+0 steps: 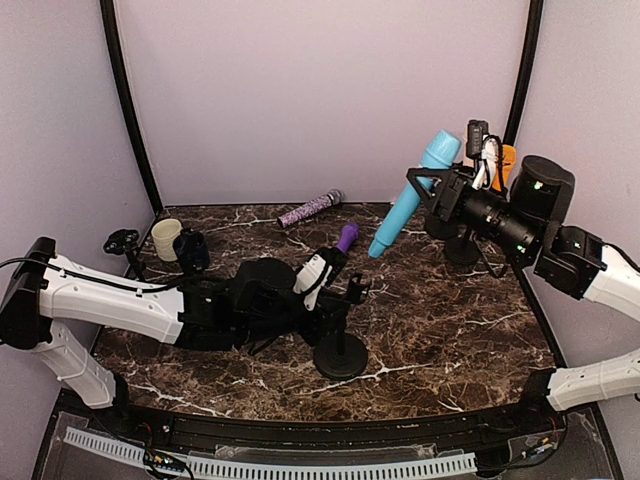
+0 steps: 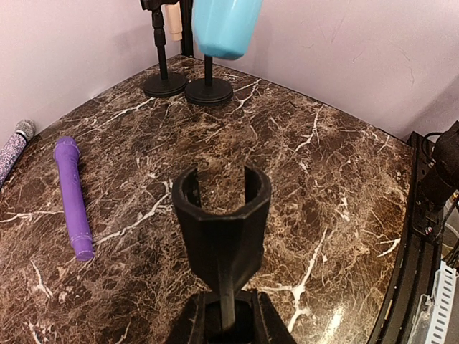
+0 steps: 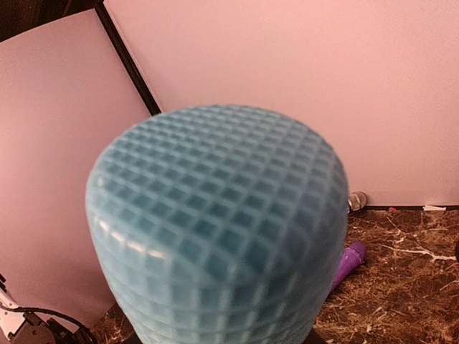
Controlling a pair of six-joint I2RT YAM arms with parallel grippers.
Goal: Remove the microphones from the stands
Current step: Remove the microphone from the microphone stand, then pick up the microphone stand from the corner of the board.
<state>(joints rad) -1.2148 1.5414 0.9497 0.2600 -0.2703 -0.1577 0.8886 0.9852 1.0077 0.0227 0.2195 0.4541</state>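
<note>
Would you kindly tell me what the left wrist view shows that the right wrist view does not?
Only the left wrist view shows the empty stand clip and two round stand bases near the far wall. Only the right wrist view shows the blue microphone's grid-patterned head, close up and filling the frame. Both show part of the blue microphone, and the purple microphone lying on the marble table.

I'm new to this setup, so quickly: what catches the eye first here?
The big blue microphone, held aloft at the back right by the right end effector. Next, the black stand mid-table, its clip empty, its stem gripped by the left end effector. A purple microphone lies flat on the marble table beyond it.
</note>
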